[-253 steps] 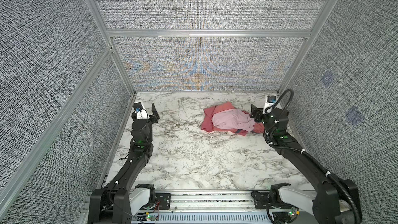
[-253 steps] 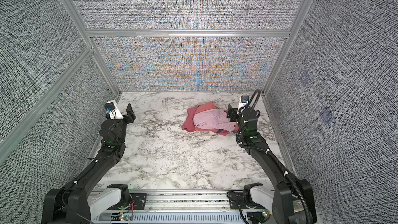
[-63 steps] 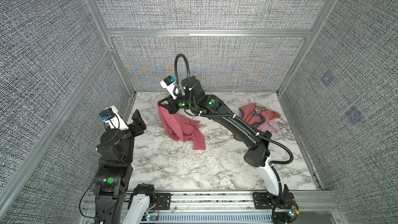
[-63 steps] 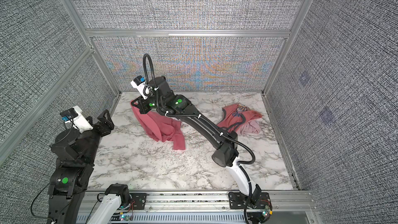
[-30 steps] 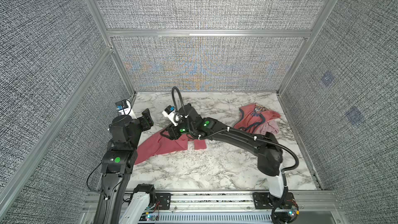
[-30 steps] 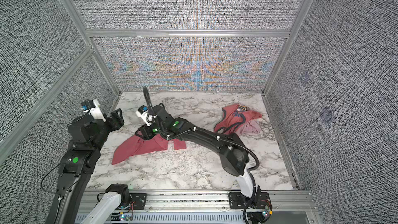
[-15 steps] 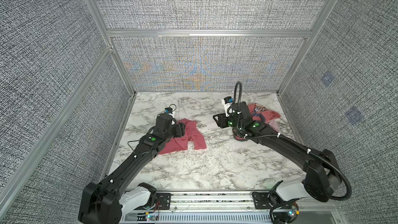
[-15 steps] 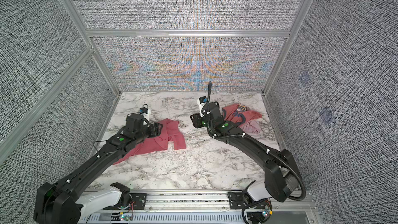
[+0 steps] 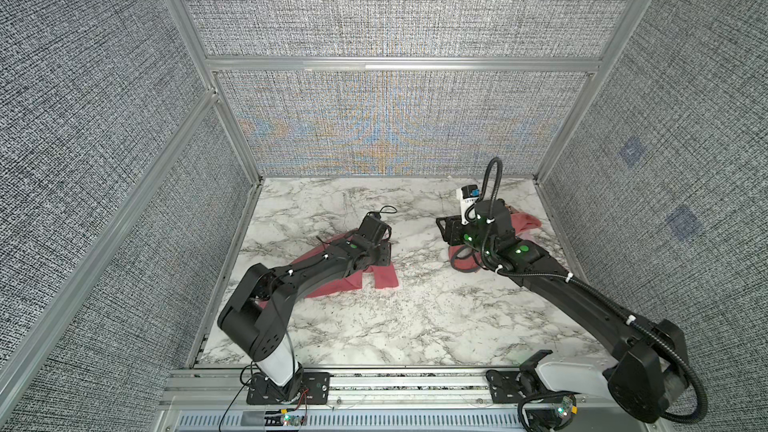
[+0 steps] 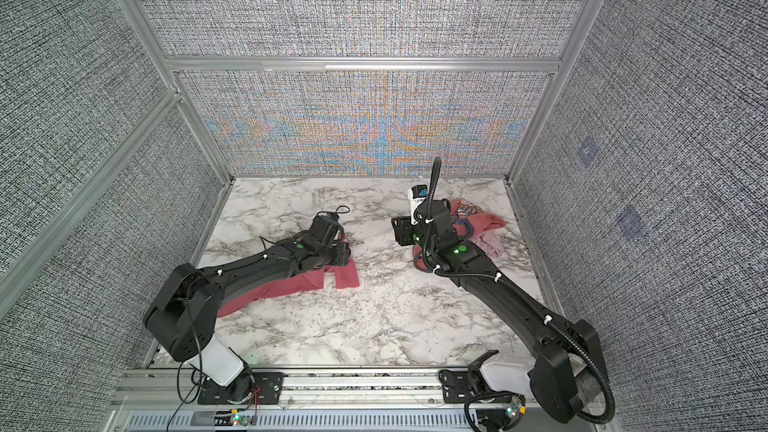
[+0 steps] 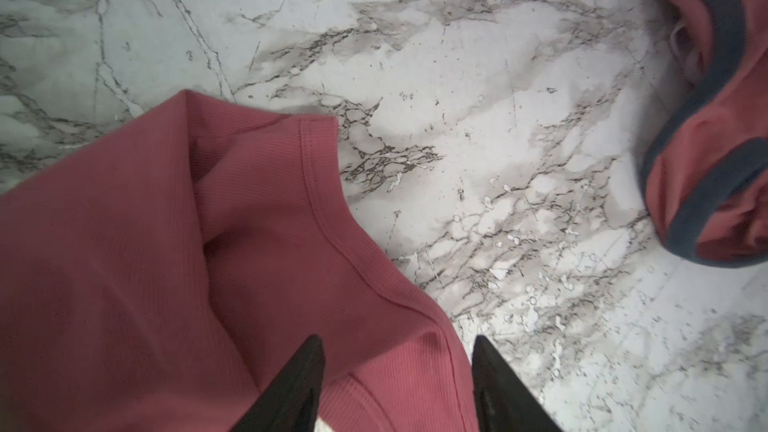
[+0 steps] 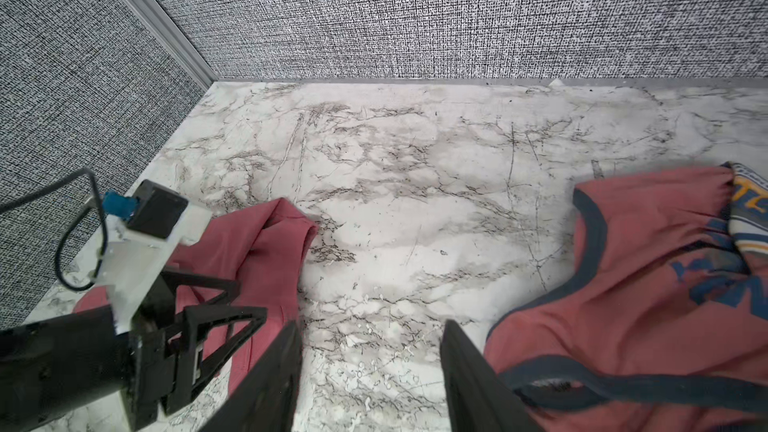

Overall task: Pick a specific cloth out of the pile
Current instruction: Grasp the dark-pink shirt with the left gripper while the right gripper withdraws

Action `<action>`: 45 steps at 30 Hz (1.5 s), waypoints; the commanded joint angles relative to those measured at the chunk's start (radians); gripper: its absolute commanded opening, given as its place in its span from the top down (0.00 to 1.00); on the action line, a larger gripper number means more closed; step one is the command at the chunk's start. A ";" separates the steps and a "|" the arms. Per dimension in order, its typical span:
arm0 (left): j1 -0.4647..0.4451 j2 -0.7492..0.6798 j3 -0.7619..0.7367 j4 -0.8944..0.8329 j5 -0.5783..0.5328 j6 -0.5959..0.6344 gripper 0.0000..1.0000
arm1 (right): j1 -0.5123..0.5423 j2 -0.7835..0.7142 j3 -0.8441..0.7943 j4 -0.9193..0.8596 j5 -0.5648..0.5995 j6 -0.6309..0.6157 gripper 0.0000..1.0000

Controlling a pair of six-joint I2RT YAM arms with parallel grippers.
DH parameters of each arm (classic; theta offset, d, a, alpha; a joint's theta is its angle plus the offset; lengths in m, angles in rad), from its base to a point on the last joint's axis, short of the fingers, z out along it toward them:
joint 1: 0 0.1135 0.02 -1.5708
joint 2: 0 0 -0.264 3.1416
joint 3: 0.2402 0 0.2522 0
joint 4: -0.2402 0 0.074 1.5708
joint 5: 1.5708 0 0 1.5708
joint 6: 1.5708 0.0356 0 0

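left gripper (image 11: 397, 340), jaws partly apart and empty, straddles the hem of the cloth (image 9: 384, 279) lying flat mid-left on the table (image 9: 415, 326); farther right, right gripper (image 12: 372, 323), half open and empty, hovers beside the pile (image 10: 486, 224).

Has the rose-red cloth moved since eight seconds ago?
Yes. In a top view the cloth has gone leftward, away from the right wall: out of the pile beside that wall and onto the left half of the marble table.
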State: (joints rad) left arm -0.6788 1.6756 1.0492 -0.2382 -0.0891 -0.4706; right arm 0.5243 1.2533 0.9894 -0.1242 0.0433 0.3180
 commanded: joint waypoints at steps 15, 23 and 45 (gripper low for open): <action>-0.031 0.182 0.095 -0.074 -0.070 0.030 0.45 | -0.007 -0.018 -0.008 -0.003 0.029 -0.003 0.45; -0.037 0.231 0.111 -0.098 -0.077 0.025 0.60 | -0.007 -0.017 -0.010 -0.002 0.046 -0.008 0.44; -0.094 0.221 0.434 -0.011 0.038 0.102 1.00 | -0.010 -0.071 -0.006 -0.027 0.082 -0.023 0.44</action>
State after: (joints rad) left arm -0.7746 1.9087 1.4574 -0.2848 -0.0776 -0.3912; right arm 0.5152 1.1889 0.9771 -0.1314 0.1181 0.2985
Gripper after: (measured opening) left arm 0.079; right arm 0.559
